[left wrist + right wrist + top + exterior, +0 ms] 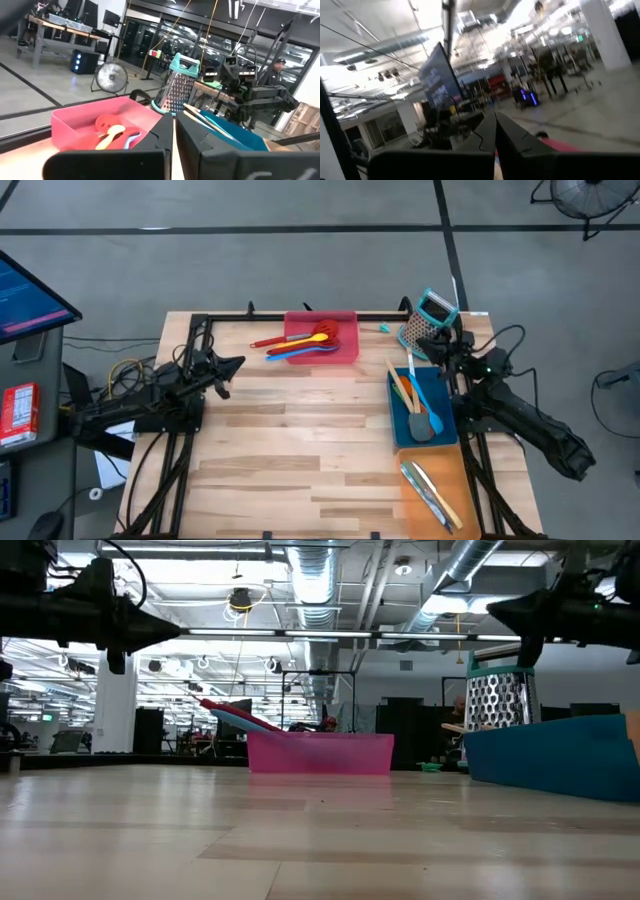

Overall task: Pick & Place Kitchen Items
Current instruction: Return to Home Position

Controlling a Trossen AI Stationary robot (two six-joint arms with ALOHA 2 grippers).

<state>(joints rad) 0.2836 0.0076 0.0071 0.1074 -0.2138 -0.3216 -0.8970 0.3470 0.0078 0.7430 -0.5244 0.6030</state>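
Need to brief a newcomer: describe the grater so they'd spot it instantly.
On the wooden table, go to the far right corner, just past the blue tray. The box grater stands there, the only perforated metal piece, capped in teal.

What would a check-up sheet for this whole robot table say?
Surface: wooden table, no spills seen.
Job's things: utensils lie in the red tray, blue tray and orange tray; none seen loose.
Clutter: grater stands behind the blue tray; a small teal bit lies near it.
Grippers: left gripper shut, raised over the table's left side; right gripper shut, raised beside the grater.
Cables: cables hang off the left edge; one loops by the right arm.
Surroundings: monitor, fan, grey floor.
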